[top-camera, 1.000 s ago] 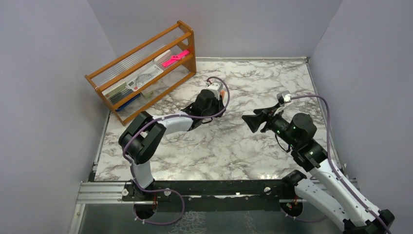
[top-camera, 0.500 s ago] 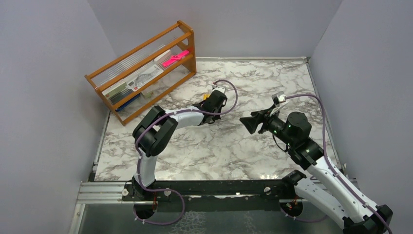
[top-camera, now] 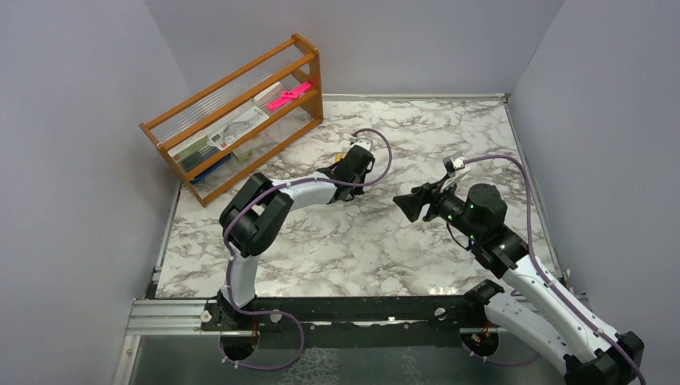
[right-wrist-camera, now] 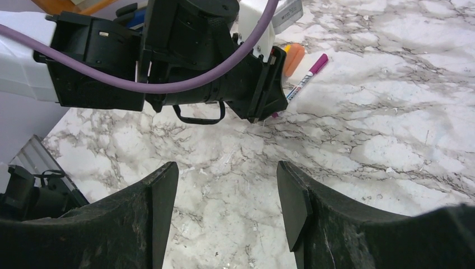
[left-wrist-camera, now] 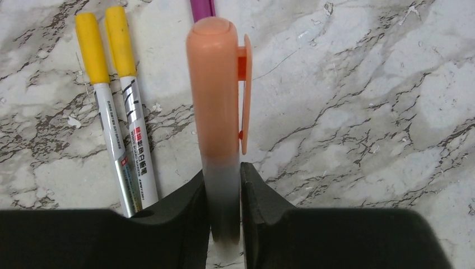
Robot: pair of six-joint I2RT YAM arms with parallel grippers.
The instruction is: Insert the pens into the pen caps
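My left gripper is starting to open around the pale barrel of a pen that wears an orange-pink cap with a clip. The pen points away from the wrist, low over the marble table. To its left lie two white pens with yellow caps, side by side. A purple pen end shows at the top edge. In the right wrist view the purple-tipped pen and the orange-pink cap lie beyond the left gripper. My right gripper hangs open and empty, facing the left one.
A wooden rack stands at the back left, holding flat items and a bright pink one. Grey walls close in the table on three sides. The left arm stretches across the table's middle-left.
The left arm reached lower, carrying the orange-capped pen down beside the yellow-capped pens. The right gripper sank a little, still open.
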